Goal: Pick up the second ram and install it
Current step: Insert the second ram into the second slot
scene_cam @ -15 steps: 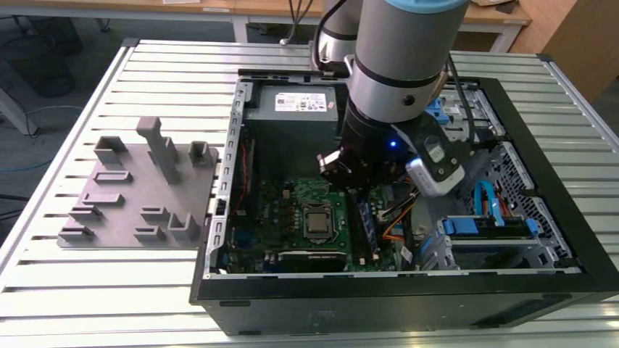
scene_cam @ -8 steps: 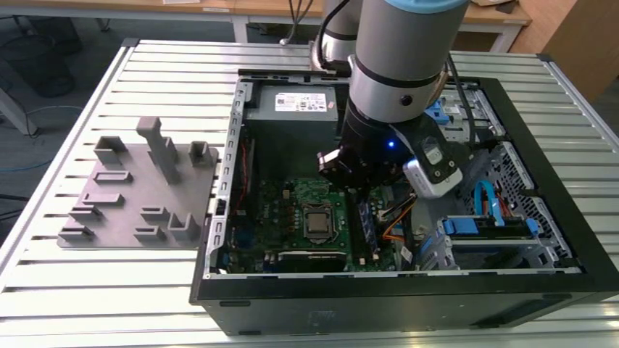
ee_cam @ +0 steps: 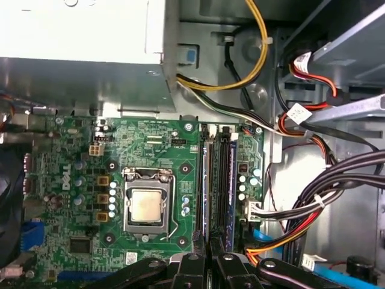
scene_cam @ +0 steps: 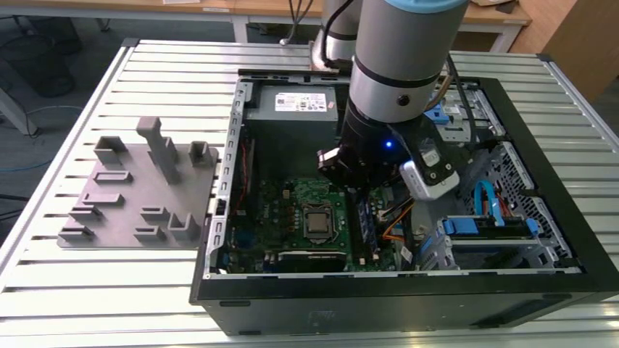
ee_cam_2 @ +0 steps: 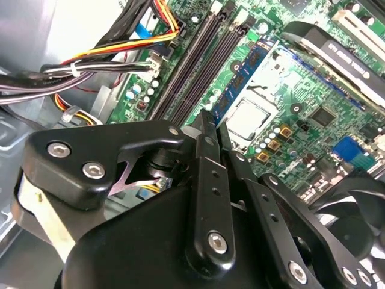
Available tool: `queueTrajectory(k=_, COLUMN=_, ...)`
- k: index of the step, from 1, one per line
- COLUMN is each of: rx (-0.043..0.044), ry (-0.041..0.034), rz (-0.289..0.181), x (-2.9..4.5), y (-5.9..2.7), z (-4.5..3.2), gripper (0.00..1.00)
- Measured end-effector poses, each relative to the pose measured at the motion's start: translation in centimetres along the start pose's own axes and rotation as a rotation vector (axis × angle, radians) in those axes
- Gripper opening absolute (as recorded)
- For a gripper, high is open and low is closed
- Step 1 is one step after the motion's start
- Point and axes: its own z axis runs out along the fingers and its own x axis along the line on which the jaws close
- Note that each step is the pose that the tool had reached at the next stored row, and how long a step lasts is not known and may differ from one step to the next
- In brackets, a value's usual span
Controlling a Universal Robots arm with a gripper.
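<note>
Gripper (scene_cam: 354,190) hangs inside the open computer case (scene_cam: 225,217) in the exterior view. Second wrist view: fingers (ee_cam_2: 207,156) pinched on the memory stick (ee_cam_2: 243,75), which is held above the board, clear of the slots. First wrist view: memory stick (ee_cam: 206,180) edge-on between fingertips (ee_cam: 191,262).

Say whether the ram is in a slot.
Not in: the ram is held by the gripper above the board, clear of the memory slots.

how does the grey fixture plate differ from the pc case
The grey fixture plate is low and flat, with small blocks standing on it; the pc case is black, much bigger and deep-walled. The pc case holds a green motherboard and the arm reaches into it; the fixture plate has no arm over it. Both lie side by side on the slatted table.
</note>
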Motion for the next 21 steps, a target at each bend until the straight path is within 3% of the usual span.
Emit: queueTrajectory(k=21, rx=0.0043, ry=-0.0024, rz=0.160, x=0.00, y=0.00, z=0.02, gripper=0.14)
